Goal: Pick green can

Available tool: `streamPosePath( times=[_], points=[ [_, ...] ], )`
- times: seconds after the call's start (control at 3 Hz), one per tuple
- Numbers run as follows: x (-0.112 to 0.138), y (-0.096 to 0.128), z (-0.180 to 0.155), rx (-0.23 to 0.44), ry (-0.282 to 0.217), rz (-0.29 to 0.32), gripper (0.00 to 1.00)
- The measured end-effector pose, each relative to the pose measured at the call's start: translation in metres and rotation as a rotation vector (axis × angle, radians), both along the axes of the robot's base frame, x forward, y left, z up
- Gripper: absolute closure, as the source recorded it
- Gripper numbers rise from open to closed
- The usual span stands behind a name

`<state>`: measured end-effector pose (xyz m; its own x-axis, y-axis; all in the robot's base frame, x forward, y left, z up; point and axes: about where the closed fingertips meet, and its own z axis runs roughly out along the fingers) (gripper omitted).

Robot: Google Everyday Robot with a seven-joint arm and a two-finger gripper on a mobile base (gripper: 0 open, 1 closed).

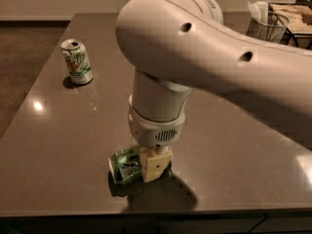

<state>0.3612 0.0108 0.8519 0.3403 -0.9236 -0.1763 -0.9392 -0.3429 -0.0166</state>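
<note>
The green can [126, 164] lies on its side on the dark table [63, 140], near the front edge, its silver end facing front left. Its body is dark green with a mottled green-and-white pattern. My gripper [152, 163] points straight down from the big white arm [195, 48] and sits at the can's right half, down at table level. It covers that part of the can, and only the can's left half shows.
A mostly white can with a green logo [77, 61] stands upright at the back left of the table. A wire basket [265, 26] with paper in it stands at the back right. The table's front edge runs just below the green can.
</note>
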Motion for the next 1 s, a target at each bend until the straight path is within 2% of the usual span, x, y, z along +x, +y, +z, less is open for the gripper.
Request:
streamPosePath(
  times=[0.33,0.67,1.0],
  points=[
    [0.004,0.0,0.01,0.015,0.013,-0.011,0.76],
    [0.008,-0.003,0.04,0.064,0.009,-0.02,0.98],
    [0.016,-0.005,0.069,0.122,-0.001,-0.034,1.0]
  ],
)
